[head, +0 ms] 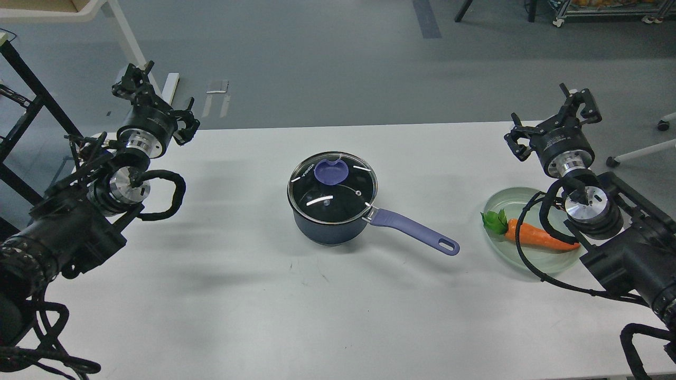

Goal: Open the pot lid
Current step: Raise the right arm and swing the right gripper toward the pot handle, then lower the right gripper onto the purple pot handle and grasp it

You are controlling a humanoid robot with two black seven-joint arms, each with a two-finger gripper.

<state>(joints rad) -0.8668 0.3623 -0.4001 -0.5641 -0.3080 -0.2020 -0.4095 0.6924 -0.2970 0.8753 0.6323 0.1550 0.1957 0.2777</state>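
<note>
Left gripper (153, 100): upper left of the frame, raised over the table's far edge; fingers look spread and empty, though seen dark and partly end-on; well apart from the pot.
Right gripper (554, 119): upper right of the frame; fingers splayed wide, holding nothing; it hangs just beyond the plate.
Lid (332, 184): centre of the frame, seated flat on the pot; clear glass in a metal rim — likely fragile, slick and fairly heavy for its size.
Knob (331, 172): purple, on top of the lid, toward its far side; the only sensible hold — pinch it across and lift straight up.
Pot (328, 227): dark navy, centre of the white table (211, 306); its lavender handle (417, 232) points to lower right.
Plate (501, 203): pale green, right of frame, holding a carrot (538, 237); not part of the job.
</note>
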